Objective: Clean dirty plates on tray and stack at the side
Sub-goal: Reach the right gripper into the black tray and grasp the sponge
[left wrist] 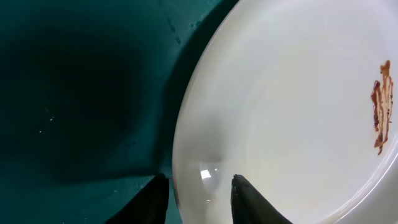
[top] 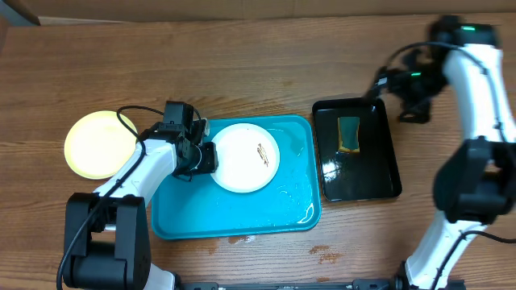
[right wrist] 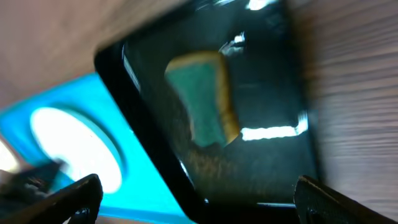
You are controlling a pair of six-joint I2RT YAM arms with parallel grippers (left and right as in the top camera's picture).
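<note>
Your left gripper [left wrist: 199, 198] has its fingers [left wrist: 249, 200] partly open. One sits on the tray side and one over the dish, with the near rim of the white plate [left wrist: 292, 106] running between them. The gap looks wider than the rim, so I judge nothing is clamped. The plate lies flat in the turquoise tray [top: 193, 217], toward its back half, with the dark smear [left wrist: 380, 106] on the side away from your fingers. If you mean to steady the plate for wiping, close squarely on that rim and keep it flat. The tray floor looks wet, so the plate will likely skate under a sideways push. If you mean to let go, open wider first and lift straight up so neither finger drags the edge. Your right gripper [right wrist: 200, 200] is spread wide and holds nothing, hovering by the back corner of the black tray [top: 359, 181]. The sponge [right wrist: 202, 102] lies inside that tray; come down over it and pinch across its narrow width. The yellow-green plate [top: 97, 145] rests on the table [top: 258, 56] just left of the turquoise tray, a sensible base for the stack.
</note>
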